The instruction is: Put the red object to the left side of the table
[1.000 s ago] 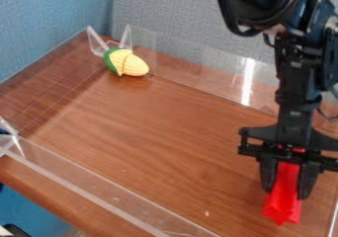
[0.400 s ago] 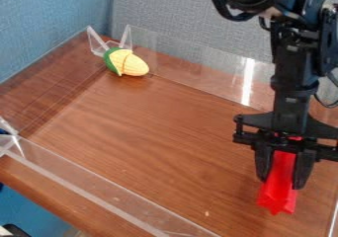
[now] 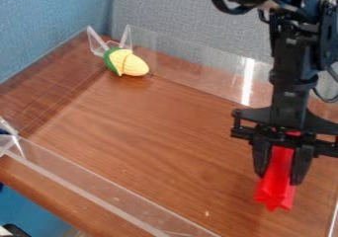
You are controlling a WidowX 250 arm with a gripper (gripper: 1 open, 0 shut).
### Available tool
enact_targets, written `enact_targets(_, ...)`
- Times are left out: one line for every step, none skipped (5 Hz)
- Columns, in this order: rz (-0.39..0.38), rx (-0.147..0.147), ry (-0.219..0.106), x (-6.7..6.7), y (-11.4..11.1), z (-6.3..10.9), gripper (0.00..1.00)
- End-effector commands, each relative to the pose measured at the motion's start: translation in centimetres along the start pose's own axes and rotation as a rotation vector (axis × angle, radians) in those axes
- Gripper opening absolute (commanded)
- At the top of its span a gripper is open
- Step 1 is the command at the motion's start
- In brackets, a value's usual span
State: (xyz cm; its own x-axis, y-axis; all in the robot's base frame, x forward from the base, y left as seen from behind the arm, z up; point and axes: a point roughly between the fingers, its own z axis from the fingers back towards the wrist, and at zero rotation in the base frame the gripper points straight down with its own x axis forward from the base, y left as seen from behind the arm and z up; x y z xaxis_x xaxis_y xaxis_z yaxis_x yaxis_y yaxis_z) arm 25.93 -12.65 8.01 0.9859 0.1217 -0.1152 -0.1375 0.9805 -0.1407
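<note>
Red and smooth, the long narrow bar hangs upright in my black gripper, whose jaws are clenched on its upper end. I see it at the near right of the dark reddish-brown wood-grain table, by the low clear acrylic wall. Far off in the back left corner lies the yellow-and-green corn toy.

A lab-style robot test bench: a wood-grain table is fenced by low clear plastic walls, with blue-grey fabric partition panels behind and a black robot arm mounted over it.
</note>
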Motion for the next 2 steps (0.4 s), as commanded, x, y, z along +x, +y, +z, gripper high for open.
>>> enact_targets(-0.003,-0.037,-0.082,0.3,0.1,2.9,0.0)
enact_targets(0.002,-0.044,-0.111,0.2,0.5,4.5,0.0)
